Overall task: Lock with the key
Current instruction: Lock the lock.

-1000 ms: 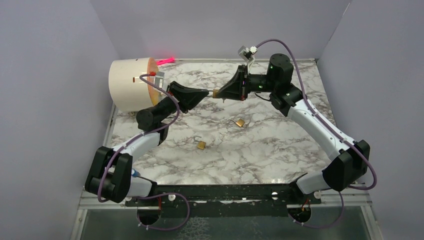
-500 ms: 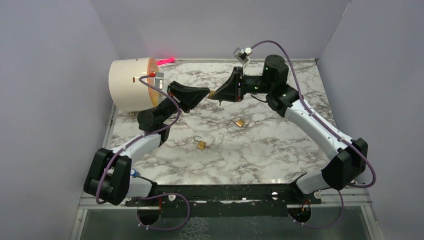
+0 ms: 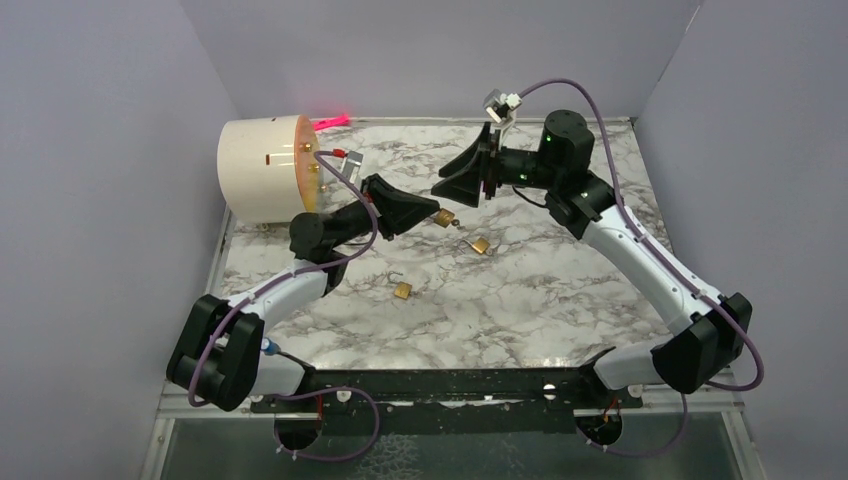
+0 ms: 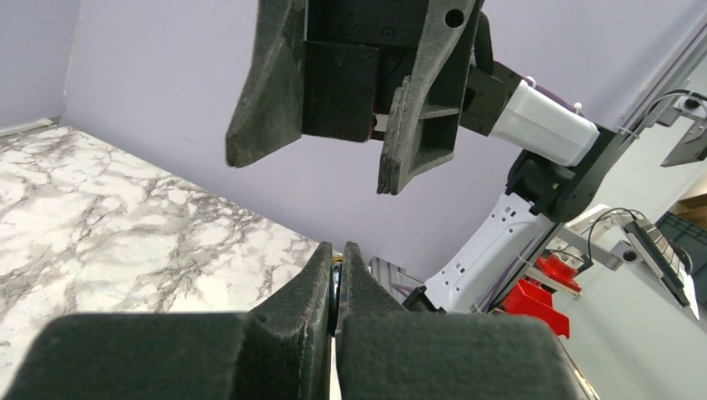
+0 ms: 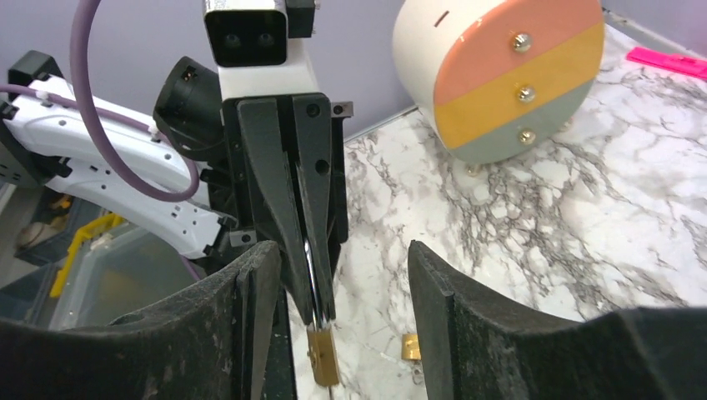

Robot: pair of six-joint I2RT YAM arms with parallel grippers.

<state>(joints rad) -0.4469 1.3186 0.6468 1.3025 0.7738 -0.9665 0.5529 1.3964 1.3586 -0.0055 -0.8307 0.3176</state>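
Left gripper (image 3: 437,213) is clenched on a brass padlock (image 3: 446,218), which I hold above the desk (image 3: 560,290) toward 12 o'clock; my right gripper (image 4: 313,167) stands released, apart at its 1 o'clock. At 10 o'clock a drum (image 3: 260,170) lies sideways, lid (image 5: 521,79) on, contents hidden.

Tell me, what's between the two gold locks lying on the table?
Nothing: only bare marble table between the far lock and the near lock, in the top view.
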